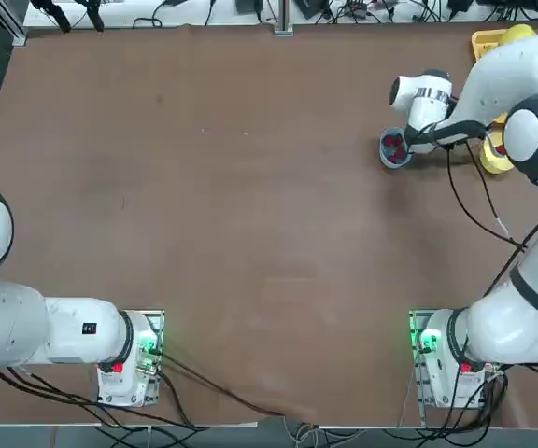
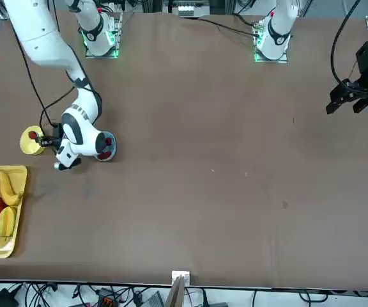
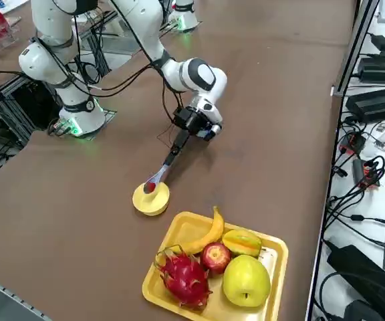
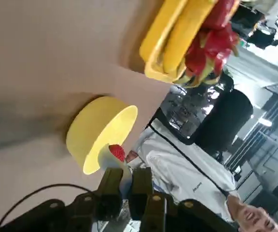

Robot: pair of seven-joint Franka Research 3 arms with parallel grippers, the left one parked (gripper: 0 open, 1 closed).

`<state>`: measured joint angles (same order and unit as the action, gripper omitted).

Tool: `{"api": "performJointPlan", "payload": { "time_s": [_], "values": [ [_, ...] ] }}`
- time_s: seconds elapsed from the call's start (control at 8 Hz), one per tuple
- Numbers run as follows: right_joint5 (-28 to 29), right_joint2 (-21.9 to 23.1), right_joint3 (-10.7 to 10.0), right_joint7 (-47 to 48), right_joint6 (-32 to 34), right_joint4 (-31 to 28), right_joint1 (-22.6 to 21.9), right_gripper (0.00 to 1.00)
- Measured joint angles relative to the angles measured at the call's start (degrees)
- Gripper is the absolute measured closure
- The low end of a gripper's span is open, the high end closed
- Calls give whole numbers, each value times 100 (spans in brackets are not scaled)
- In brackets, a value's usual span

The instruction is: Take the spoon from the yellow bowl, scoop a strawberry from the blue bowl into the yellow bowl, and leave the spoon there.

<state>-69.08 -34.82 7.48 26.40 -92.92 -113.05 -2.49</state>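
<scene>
Right gripper (image 3: 194,128): closed on the spoon (image 3: 166,167) handle.
Spoon: a strawberry (image 4: 117,152) is carried in its scoop, out ahead of the claw, at the yellow bowl (image 3: 151,199).
Blue bowl (image 2: 106,146): seen just beside the claw.

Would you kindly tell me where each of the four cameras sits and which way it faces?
Top: overhead, looking down; both arm bases at the bottom, blue bowl upper right.
Front: across the table, facing the robot; working arm at left, yellow bowl beside it.
Right side: raised at the robot's right, looking diagonally; right hand holds the spoon out over the yellow bowl.
Right wrist: on the hand, past its fingers to the bowl and a person beyond.
Front and side share the fruit tray.
</scene>
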Motion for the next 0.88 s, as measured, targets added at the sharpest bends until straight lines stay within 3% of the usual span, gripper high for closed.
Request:
{"api": "performJointPlan", "payload": {
  "time_s": [0.88],
  "values": [
    [219, -54, 0, -2402, -101, 527, 181, 89]
  ]
}}
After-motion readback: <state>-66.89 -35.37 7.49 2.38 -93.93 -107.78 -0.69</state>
